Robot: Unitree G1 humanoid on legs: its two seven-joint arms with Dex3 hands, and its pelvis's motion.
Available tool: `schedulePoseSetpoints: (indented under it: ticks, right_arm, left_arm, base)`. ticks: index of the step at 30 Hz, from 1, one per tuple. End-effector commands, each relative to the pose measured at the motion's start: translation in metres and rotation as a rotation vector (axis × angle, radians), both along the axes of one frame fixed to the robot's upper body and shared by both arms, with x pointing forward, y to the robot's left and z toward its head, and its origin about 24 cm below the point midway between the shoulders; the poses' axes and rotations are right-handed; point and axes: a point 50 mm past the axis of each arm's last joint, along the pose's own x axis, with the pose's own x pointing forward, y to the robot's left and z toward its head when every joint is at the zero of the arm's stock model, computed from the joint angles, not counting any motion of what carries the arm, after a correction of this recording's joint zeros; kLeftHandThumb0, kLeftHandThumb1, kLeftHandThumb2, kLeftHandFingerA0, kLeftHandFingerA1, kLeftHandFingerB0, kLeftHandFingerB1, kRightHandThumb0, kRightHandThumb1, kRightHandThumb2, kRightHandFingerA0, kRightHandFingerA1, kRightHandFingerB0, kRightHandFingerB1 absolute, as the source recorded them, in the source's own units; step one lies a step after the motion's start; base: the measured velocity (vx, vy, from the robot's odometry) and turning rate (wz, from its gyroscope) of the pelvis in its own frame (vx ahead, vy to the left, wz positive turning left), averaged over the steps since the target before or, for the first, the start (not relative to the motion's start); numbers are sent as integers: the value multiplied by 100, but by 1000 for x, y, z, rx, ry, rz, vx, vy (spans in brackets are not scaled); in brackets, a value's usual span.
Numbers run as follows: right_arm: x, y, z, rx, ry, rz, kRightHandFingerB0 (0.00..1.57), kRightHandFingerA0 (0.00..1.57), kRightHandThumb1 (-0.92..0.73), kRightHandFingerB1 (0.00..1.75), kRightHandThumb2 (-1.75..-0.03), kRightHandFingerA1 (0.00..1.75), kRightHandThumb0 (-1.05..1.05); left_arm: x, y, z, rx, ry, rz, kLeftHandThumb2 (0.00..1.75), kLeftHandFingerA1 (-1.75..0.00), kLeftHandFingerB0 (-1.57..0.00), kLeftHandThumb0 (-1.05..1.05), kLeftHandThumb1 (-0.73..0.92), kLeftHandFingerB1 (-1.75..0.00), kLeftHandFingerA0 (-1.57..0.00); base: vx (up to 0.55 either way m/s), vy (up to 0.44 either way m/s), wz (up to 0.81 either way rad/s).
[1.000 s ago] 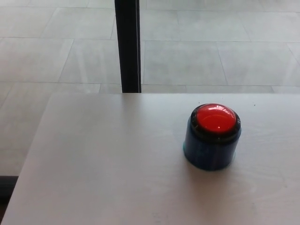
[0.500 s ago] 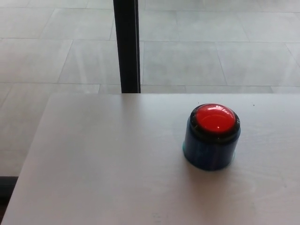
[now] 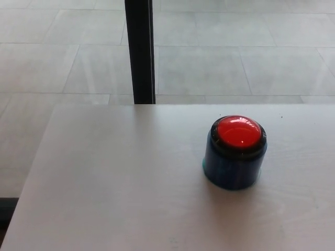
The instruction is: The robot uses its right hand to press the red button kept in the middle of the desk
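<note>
A red dome button [image 3: 239, 132] sits in a black ring on top of a round blue housing [image 3: 232, 168]. It stands upright on the pale desk [image 3: 120, 183], right of the middle of the head view. Nothing touches it. Neither of my hands nor any part of my arms shows in the picture.
A black vertical post [image 3: 140, 51] rises just behind the desk's far edge, left of the button. Grey tiled floor [image 3: 235, 63] lies beyond the desk. The desk's left edge slants down toward the lower left corner.
The whole picture has shifted a few pixels to the left, so the camera has moved slightly. The button has stayed in place on the desk.
</note>
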Motion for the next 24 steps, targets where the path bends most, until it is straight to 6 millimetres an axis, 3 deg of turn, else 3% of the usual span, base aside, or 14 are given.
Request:
schedulePoseSetpoints:
  ticks: [1,10,11,12,13,15,16,17,18,19,20,22,23,24]
  right_arm:
    - [3,1,2,77,-55,-18,103,134,-29,149,-126,175,-40]
    - [4,2,-1,88,-23,4,104,131,-35,144,-127,175,-41]
    - [3,3,-2,95,-23,19,106,132,-39,147,-125,175,-42]
    - [2,4,-2,92,-16,32,109,132,-37,147,-126,175,-41]
    - [1,4,-2,97,-16,41,112,131,-38,151,-125,175,-40]
    - [1,4,-2,110,-20,38,109,131,-36,151,-127,175,-38]
    - [1,5,-2,109,-23,35,129,149,-36,136,-115,152,-42]
    - [1,5,-1,93,-13,36,114,135,-30,150,-125,175,-39]
    - [1,6,-2,98,-19,21,102,134,-31,156,-121,175,-40]
    - [1,6,-2,100,-21,14,102,134,-31,156,-121,175,-40]
    - [1,5,-3,105,-21,6,96,155,-38,116,-112,158,-52]
    - [3,4,-2,125,9,-10,91,151,-35,105,-105,152,-50]
    - [3,3,-3,126,35,-4,76,126,-43,97,-99,172,-38]
    - [3,4,-3,124,47,5,70,125,-47,89,-96,162,-38]
  left_arm:
    - [-2,6,5,-8,-11,23,126,-104,-29,-83,92,-82,-49]
    - [-3,5,4,8,8,10,127,-106,-30,-79,92,-83,-52]
    - [-3,6,4,7,7,9,120,-132,-22,-81,92,-97,-36]
    - [-3,6,4,9,7,10,120,-134,-22,-81,92,-98,-38]
    - [-3,5,4,22,18,-1,129,-106,-32,-81,92,-84,-55]
    - [-3,5,4,-1,-13,31,126,-107,-30,-79,92,-83,-53]
    - [-3,5,4,-5,-5,39,116,-137,-22,-82,92,-97,-39]
    - [-3,5,4,3,9,12,145,-87,-1,-49,86,-63,-36]
    - [-3,5,4,-3,3,13,144,-87,-1,-49,85,-62,-36]
    - [-3,6,4,-6,-1,15,144,-87,-1,-49,85,-62,-36]
    - [-3,6,4,-5,-5,14,126,-102,-29,-81,92,-81,-48]
    - [-2,5,4,9,4,16,125,-104,-32,-81,92,-83,-52]
    - [-2,5,4,7,2,13,118,-128,-21,-83,92,-95,-33]
    - [-1,5,4,5,3,12,126,-102,-31,-81,92,-82,-49]
  base:
    - [0,0,0]
    - [0,0,0]
    - [0,0,0]
    - [0,0,0]
    - [0,0,0]
    - [0,0,0]
    - [0,0,0]
    - [0,0,0]
    - [0,0,0]
    - [0,0,0]
    - [0,0,0]
    - [0,0,0]
    - [0,0,0]
    - [0,0,0]
